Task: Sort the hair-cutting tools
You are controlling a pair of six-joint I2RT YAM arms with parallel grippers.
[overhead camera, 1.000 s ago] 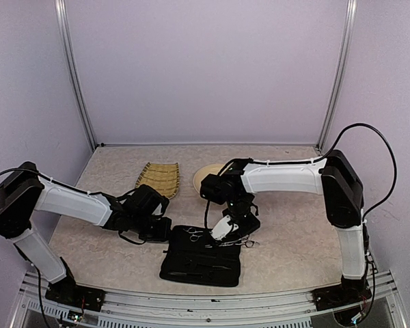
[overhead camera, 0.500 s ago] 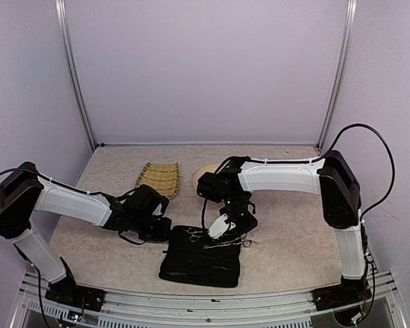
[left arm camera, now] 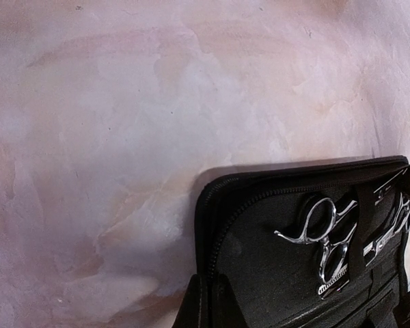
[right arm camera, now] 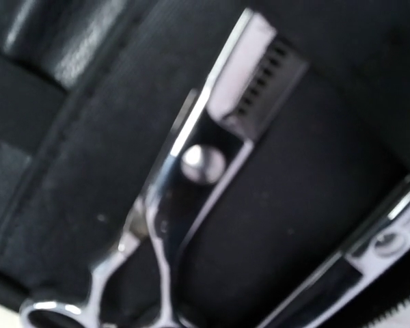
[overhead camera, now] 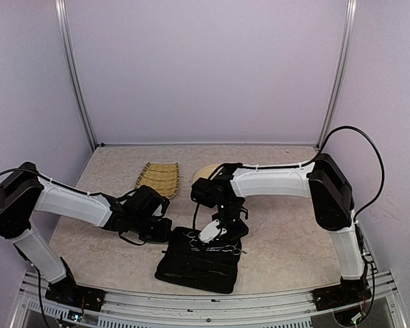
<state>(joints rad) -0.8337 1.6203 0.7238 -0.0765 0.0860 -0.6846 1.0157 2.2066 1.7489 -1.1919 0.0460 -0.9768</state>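
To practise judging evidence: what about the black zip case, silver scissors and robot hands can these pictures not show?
- Top view: right hand covers the far end of the black rectangular zip case; its grip is hidden.
- Left wrist view: second slim silver metal scissors half hidden beneath a strap.
- Right wrist view: blurred; finger rings of the silver scissors cropped at bottom.

Scissors (right arm camera: 201,164) gleam silver, case (left arm camera: 260,239) black (tray (overhead camera: 157,179) woven tan).

I see the scissors (left arm camera: 324,242) on the zip case (left arm camera: 260,232) as mirror-glossy polished metal; the case is matt black woven cloth. Around it the table (left arm camera: 123,137) looks smooth, mottled, faintly sheened.
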